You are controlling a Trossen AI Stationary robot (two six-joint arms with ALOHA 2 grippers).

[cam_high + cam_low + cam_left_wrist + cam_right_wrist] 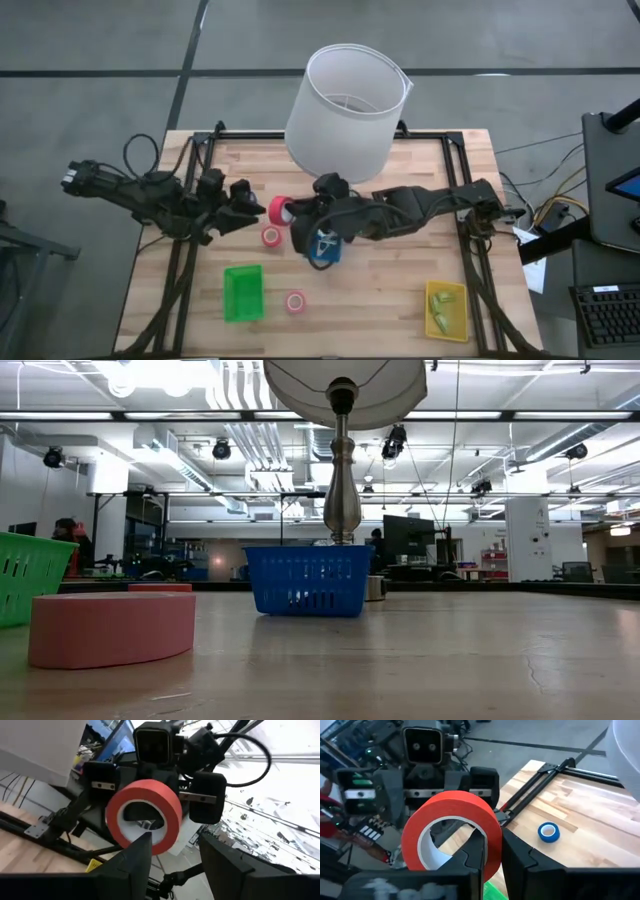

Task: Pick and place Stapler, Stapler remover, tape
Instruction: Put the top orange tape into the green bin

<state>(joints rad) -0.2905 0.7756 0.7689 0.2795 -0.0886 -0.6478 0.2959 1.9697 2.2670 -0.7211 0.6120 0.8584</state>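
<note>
My right gripper (492,852) pinches a red tape roll (451,827); my left gripper (172,852) stands open facing it. The yellow bin (446,309) seemingly holds green items; I see nothing inside the green bin (243,293).

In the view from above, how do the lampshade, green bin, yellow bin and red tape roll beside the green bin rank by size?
1. lampshade, though nearer the camera.
2. green bin and yellow bin, alike, unranked.
3. red tape roll.

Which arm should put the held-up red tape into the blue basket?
Right. The right gripper has its jaws seemingly closed on the red tape, and the blue basket sits just beneath that arm. The left gripper faces it with jaws open, holding nothing.
</note>
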